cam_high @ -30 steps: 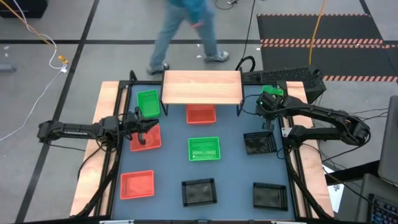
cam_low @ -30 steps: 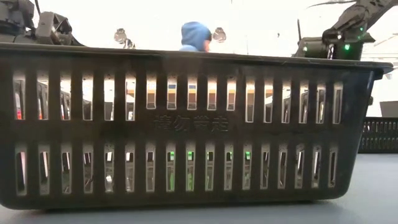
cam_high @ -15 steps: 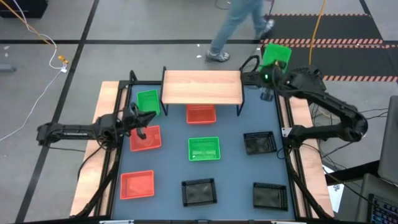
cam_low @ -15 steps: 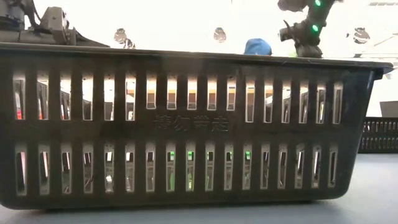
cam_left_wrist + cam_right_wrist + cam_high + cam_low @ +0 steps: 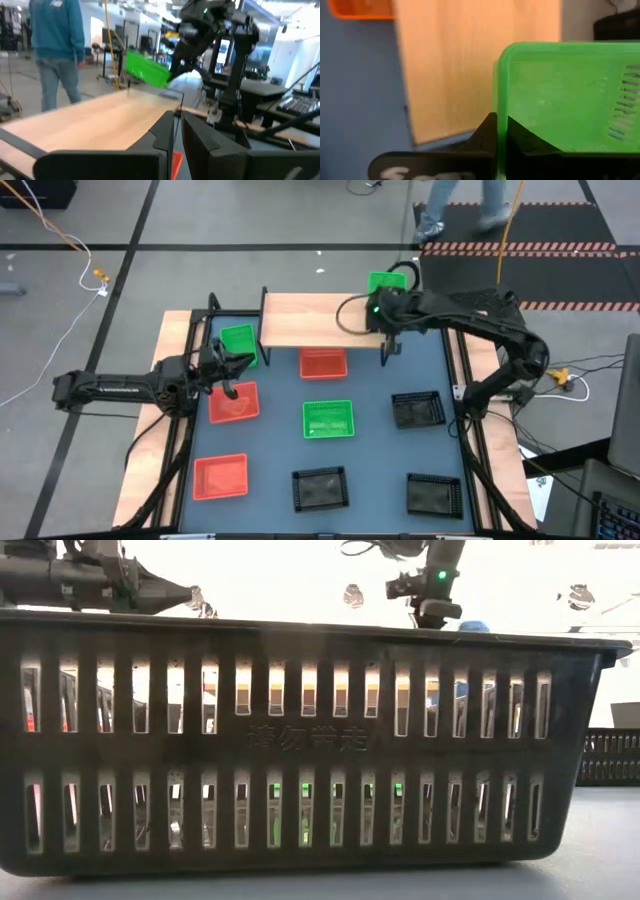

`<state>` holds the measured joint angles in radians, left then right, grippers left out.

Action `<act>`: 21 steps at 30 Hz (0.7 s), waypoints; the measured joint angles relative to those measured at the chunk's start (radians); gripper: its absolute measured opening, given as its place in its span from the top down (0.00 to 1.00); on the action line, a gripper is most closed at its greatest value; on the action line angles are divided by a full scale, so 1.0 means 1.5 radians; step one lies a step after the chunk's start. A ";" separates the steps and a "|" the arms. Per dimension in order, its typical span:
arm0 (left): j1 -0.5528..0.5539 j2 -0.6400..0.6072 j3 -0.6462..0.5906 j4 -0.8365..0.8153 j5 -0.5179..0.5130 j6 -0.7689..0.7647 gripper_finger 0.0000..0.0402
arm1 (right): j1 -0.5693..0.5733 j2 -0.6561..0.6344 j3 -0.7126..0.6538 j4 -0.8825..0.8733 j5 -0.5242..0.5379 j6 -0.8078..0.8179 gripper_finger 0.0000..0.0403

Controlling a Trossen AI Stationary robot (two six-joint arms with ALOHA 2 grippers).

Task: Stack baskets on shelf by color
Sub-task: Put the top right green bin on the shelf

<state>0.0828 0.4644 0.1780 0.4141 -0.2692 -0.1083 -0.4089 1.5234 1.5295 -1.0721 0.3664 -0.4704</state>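
Note:
My right gripper (image 5: pixel 385 298) is shut on a green basket (image 5: pixel 388 283), which hangs tilted over the far right end of the wooden shelf (image 5: pixel 320 320); the left wrist view shows that basket (image 5: pixel 145 70) too. My left gripper (image 5: pixel 230 383) is at the table's left, shut on nothing, above a red basket (image 5: pixel 235 405). Another green basket (image 5: pixel 238 345) sits left of the shelf and one (image 5: pixel 328 419) at the centre. One red basket (image 5: pixel 323 363) sits partly under the shelf, another (image 5: pixel 220 476) near left. My right gripper pinches the green basket's side wall (image 5: pixel 496 95), one finger inside and one outside. It slants down from above. The basket is lifted clear, tilted above the shelf's end. My left gripper holds nothing between its nearly level fingers, well above the table. The red basket below sits on the table.
Three black baskets sit on the table: right (image 5: pixel 418 409), near centre (image 5: pixel 320 488) and near right (image 5: pixel 434 493). One black basket (image 5: pixel 300 740) fills the low view. A person's legs (image 5: pixel 460 205) pass beyond the table's far edge.
My right gripper has risen from the table's far right with the green basket, lifting it clear, and swung it left to the shelf's far right end. My left gripper has risen a little. The person has walked to the right behind the table.

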 joint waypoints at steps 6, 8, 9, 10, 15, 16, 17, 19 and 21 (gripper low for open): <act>-0.001 0.047 0.000 0.001 0.002 -0.023 0.91 | 0.041 0.022 0.001 0.081 -0.007 0.025 1.00; -0.004 0.054 0.000 0.006 0.002 -0.040 0.91 | 0.045 0.022 0.001 0.078 -0.008 0.032 1.00; -0.006 0.055 0.000 0.005 0.002 -0.045 0.91 | 0.047 0.022 0.001 0.075 -0.006 0.039 1.00; -0.010 0.055 0.000 0.005 0.003 -0.047 0.91 | 0.047 0.022 0.001 0.075 -0.008 0.046 1.00; -0.018 0.052 0.000 0.005 0.004 -0.021 0.91 | 0.044 0.022 -0.009 0.068 -0.055 0.079 1.00; -0.018 0.052 0.000 0.005 0.000 -0.020 0.91 | 0.044 0.022 -0.015 0.071 -0.057 0.081 1.00; -0.018 0.052 0.000 0.004 -0.008 -0.019 0.91 | 0.044 0.022 -0.022 0.070 -0.056 0.081 1.00; -0.018 0.052 0.000 0.002 -0.017 -0.011 0.91 | 0.046 0.023 -0.037 0.078 -0.056 0.081 0.99; -0.018 0.052 0.000 0.002 -0.022 0.003 0.91 | 0.046 0.022 -0.051 0.089 -0.055 0.078 0.98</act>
<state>0.0555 0.5423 0.1776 0.4168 -0.3027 -0.1032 -0.3405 1.5567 1.4536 -0.9379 0.2832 -0.3529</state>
